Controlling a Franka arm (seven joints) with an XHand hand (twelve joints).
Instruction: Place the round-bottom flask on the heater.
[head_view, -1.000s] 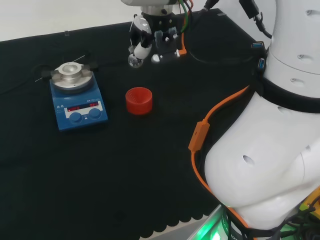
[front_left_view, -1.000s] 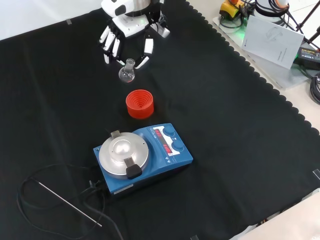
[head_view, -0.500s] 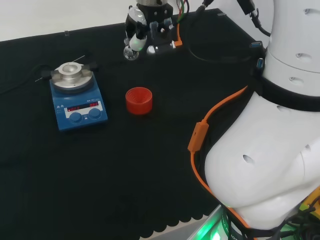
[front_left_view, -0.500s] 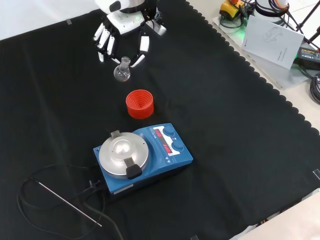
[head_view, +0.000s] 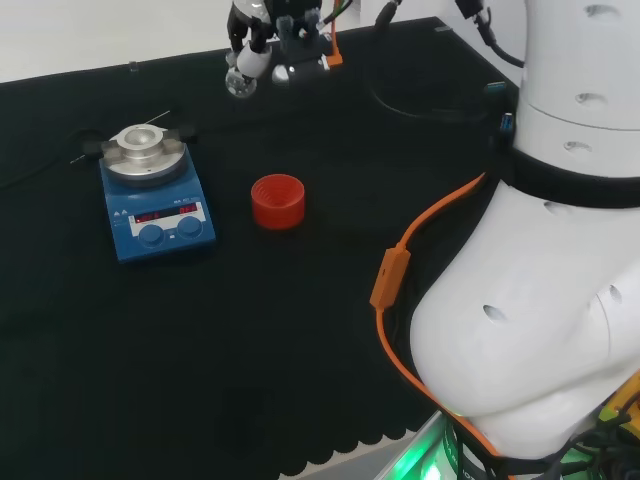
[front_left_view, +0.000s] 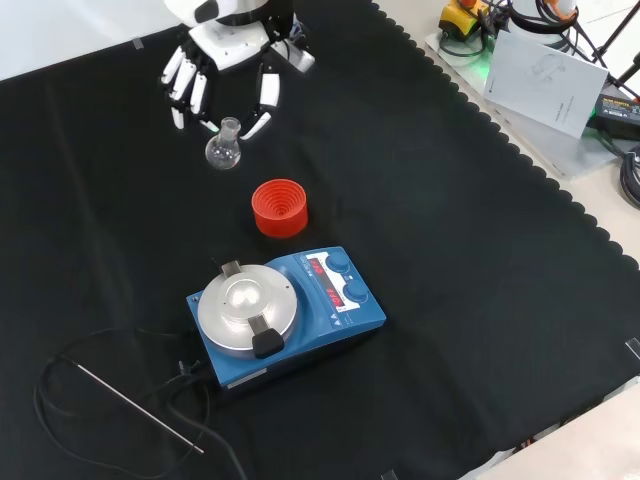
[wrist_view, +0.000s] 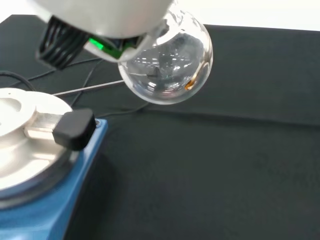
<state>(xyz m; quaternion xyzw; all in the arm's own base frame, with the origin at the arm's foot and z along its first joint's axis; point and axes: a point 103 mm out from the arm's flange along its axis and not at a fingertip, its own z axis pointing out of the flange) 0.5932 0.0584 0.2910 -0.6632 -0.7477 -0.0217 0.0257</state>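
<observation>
We see the blue heater (front_left_view: 285, 315) well apart from the red ribbed stand (front_left_view: 279, 207) and, beyond it, the hand (front_left_view: 222, 55), whose fingers pinch the neck of the small round-bottom flask (front_left_view: 223, 152) in the air, so we judge the smooth glass could slip or swing before reaching the heater's metal top.

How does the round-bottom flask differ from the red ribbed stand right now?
The round-bottom flask is clear glass; the red ribbed stand is opaque red. The flask hangs above the cloth, pinched by the hand, while the stand sits on the cloth, untouched. The flask has a narrow neck over a round bulb; the stand is a squat open ring. Neither is on the heater.
</observation>
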